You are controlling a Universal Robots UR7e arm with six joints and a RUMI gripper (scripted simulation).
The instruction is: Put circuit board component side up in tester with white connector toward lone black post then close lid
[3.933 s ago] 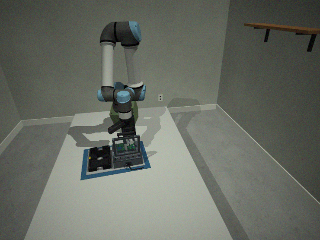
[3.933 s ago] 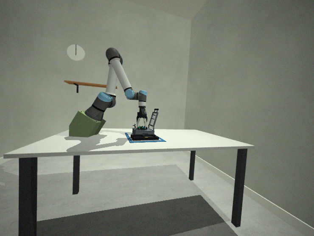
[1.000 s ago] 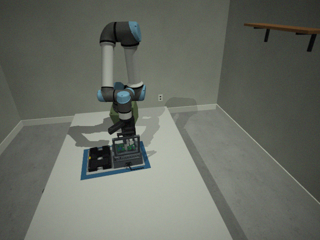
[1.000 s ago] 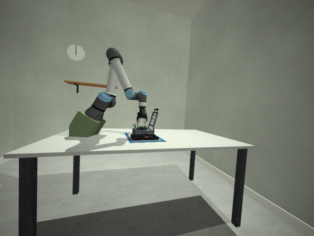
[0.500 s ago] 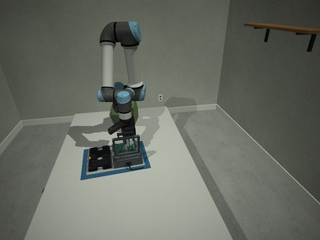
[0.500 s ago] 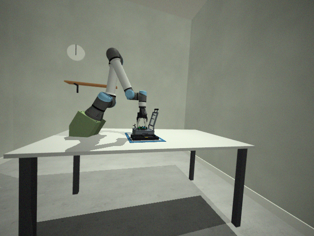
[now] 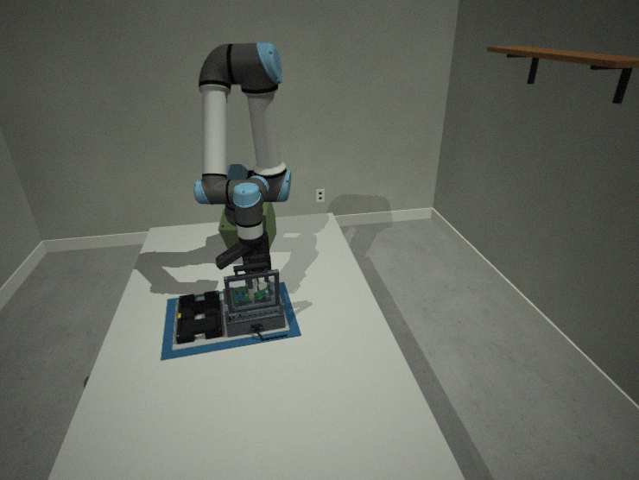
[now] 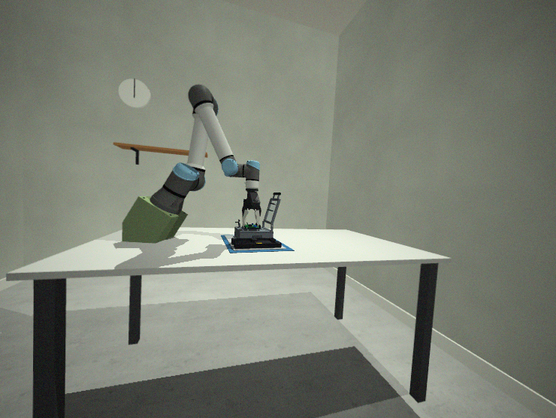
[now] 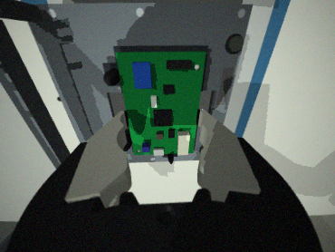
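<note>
The gripper [image 7: 254, 295] [image 8: 251, 225] [image 9: 162, 111] points down over the tester [image 7: 240, 325] [image 8: 253, 233] [image 9: 90, 38], its fingers about half open and closed on the two long edges of the circuit board [image 7: 240, 295] [image 8: 252, 226] [image 9: 177, 100]. The board lies between them with its near end, while its far end reaches out well past the fingertips over the tester's grey top. It is component side up and looks flat, low on the tester; whether the pins are through its holes cannot be told. The pale block that looks like the white connector [image 9: 183, 143] sits at the end nearer the gripper's palm, beside the right-hand finger in the wrist view. A small black upright piece [image 9: 170, 158] shows just past that same end, though whether it is the lone post is unclear. The tester's lid [image 7: 251, 274] [image 8: 275, 210] stands raised, leaning slightly back, and the board shows through its window in the top view. The black tray [image 7: 191, 325] [image 8: 245, 243] lies beside the tester, both within the blue border [image 7: 167, 330] [image 8: 227, 243] [image 9: 264, 63] on the white table [image 7: 258, 413] [image 8: 359, 251].

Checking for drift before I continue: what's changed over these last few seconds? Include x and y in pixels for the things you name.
No clear movement, grasp or release. The pale grey fingers [image 7: 251, 292] [image 8: 245, 219] remain around the green circuit board [image 7: 262, 294] [image 8: 252, 226] [image 9: 177, 100]; the grey-framed lid [image 7: 227, 293] [image 8: 273, 207] stays raised.
</note>
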